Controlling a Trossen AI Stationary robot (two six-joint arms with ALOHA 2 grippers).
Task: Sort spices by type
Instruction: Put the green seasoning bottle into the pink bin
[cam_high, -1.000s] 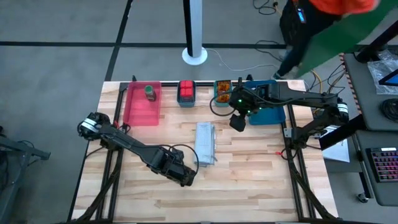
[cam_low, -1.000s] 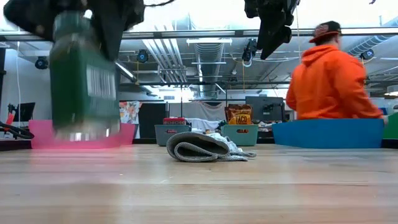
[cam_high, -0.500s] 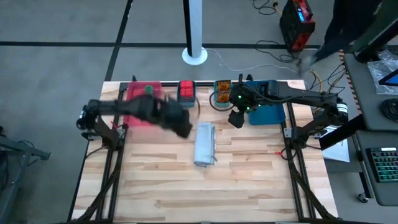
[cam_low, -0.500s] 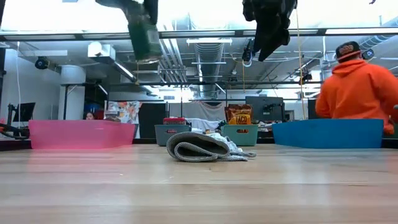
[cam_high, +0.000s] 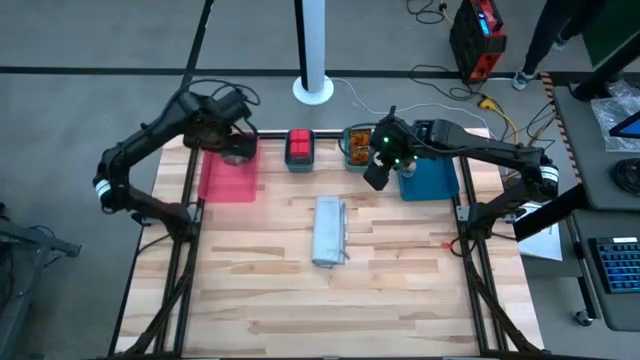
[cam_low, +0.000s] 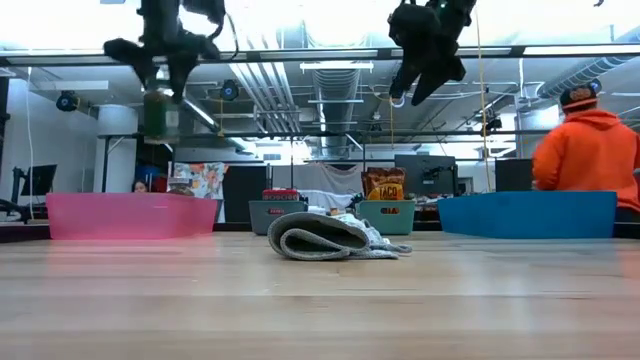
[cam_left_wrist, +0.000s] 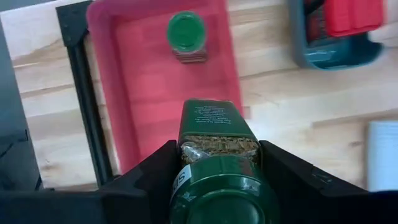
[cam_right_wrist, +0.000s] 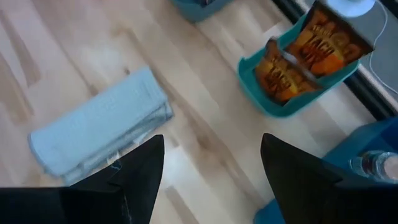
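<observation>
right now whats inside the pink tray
One green-lidded jar stands in the pink plastic tray; the left fingers hold another green-lidded jar above it, covering some of the tray floor.

A green-lidded jar (cam_left_wrist: 219, 167) hangs above the pink tray, where another jar (cam_left_wrist: 186, 34) stands upright.

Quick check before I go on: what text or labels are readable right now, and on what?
"TACO": on the orange packets in the small teal tray.
Label on the green-lidded jar in the left gripper: print too small to read.
Red boxes: nothing legible.
</observation>
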